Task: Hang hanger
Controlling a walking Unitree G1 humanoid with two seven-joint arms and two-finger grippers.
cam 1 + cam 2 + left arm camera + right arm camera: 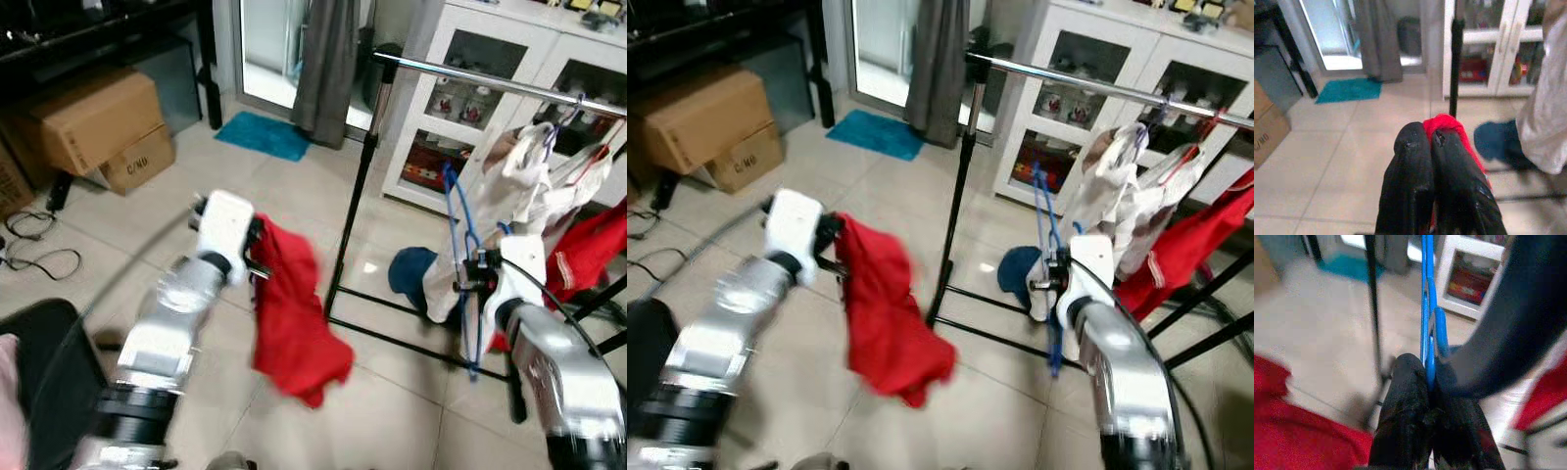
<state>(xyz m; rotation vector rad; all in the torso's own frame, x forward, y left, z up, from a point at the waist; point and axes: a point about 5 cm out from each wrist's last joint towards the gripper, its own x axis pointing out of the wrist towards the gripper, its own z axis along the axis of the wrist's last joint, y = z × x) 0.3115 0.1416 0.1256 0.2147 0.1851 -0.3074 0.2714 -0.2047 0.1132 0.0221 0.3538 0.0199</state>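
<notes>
On the left, the left gripper [257,257] is seen clenched on a red garment [292,323], a bunch of cloth being pinched between its 2 black fingers [1415,181] while the rest hangs loose below it, clear of the tiled floor [294,176]. Beyond and to the right of this gripper the upright post of the clothes rack [355,206] is found, with its chrome rail [490,78] running higher up toward the white cabinet [509,59].

Further right, the right gripper [468,276] is closed on the blue hanger [460,220], whose wires are pressed between the fingers in the right wrist view [1427,333]. The hanger stands above and below the gripper, its hook well under the rail, so it is not yet hung. Just beside it, already on the rail, a white garment [524,181] and another red garment [588,250] are hanging.

Several risks are judged. The thin hanger could twist in the narrow grip as it is lifted, so the hook may miss the rail. It could also be snagged on the neighbouring clothes. The loose red cloth could be caught on the rack's base bars.
</notes>
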